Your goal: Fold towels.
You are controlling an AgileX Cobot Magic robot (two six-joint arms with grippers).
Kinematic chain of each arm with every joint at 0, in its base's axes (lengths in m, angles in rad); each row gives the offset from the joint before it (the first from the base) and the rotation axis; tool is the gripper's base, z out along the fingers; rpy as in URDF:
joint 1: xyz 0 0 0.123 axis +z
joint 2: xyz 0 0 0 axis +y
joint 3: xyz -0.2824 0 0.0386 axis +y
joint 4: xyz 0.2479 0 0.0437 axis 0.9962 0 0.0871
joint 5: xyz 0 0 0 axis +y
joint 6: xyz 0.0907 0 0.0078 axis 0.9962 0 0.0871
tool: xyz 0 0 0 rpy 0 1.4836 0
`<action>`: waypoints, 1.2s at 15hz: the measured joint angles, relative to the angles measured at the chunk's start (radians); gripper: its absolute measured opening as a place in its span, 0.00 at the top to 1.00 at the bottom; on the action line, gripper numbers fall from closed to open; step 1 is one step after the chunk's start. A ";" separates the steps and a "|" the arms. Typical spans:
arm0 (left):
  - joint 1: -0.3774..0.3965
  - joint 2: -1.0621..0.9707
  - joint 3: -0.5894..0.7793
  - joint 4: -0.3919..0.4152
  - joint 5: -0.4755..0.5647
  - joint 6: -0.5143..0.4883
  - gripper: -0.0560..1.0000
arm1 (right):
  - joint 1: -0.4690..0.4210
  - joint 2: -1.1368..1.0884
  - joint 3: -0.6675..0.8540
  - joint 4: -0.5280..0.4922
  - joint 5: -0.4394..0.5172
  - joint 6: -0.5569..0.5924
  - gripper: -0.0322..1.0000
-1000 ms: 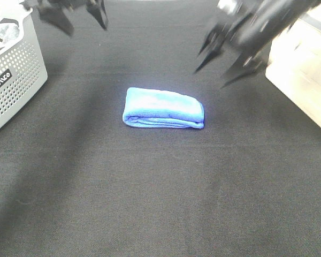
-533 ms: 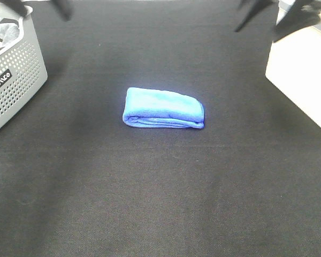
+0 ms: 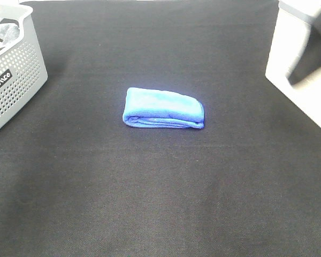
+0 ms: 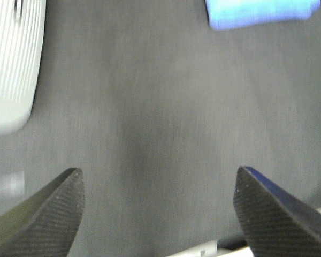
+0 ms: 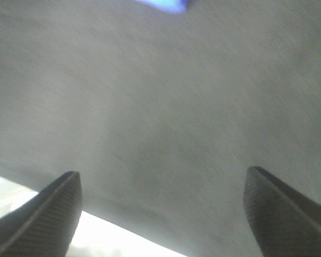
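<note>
Towel (image 3: 163,108): bright royal-blue, fuzzy, folded into compact oblong bundle, layered fold edges showing along near long side, rounded at right end. Lies flat near middle of black counter (image 3: 150,203), slightly toward far edge, nothing touching it. Perforated grey basket (image 3: 13,80) at far left corner, well apart from towel. Left tool (image 4: 158,206): jaws spread wide, empty, above bare counter. Right tool (image 5: 160,206): jaws spread wide, empty, views blurred.

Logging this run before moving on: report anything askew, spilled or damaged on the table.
Nothing stands out. The blue towel lies folded in a neat bundle on the black table, and the grey perforated basket stands upright at the edge.
</note>
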 joint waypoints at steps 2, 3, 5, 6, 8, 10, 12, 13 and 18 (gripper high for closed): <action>0.000 -0.185 0.151 0.000 0.000 0.003 0.25 | 0.000 -0.172 0.155 -0.045 -0.028 0.001 0.21; 0.000 -0.289 0.226 0.000 0.001 0.011 0.25 | 0.000 -0.255 0.229 -0.070 -0.030 0.001 0.21; 0.000 -0.487 0.345 0.000 0.002 0.043 0.25 | 0.000 -0.425 0.342 -0.120 -0.035 0.001 0.21; 0.000 -0.567 0.400 0.000 0.002 0.058 0.25 | 0.000 -0.532 0.393 -0.146 -0.035 0.001 0.21; 0.000 -0.757 0.502 -0.001 0.002 0.083 0.25 | 0.000 -0.703 0.466 -0.178 -0.035 0.001 0.21; 0.000 -0.892 0.574 -0.003 -0.022 0.091 0.25 | 0.000 -0.864 0.516 -0.200 -0.040 0.001 0.21; 0.000 -0.986 0.616 -0.014 -0.093 0.122 0.25 | 0.000 -0.969 0.550 -0.206 -0.051 0.001 0.21; 0.000 -1.008 0.625 -0.023 -0.130 0.151 0.25 | 0.000 -1.007 0.556 -0.209 -0.061 -0.001 0.21; 0.000 -1.010 0.649 -0.073 -0.155 0.232 0.25 | 0.000 -1.033 0.564 -0.216 -0.074 -0.019 0.21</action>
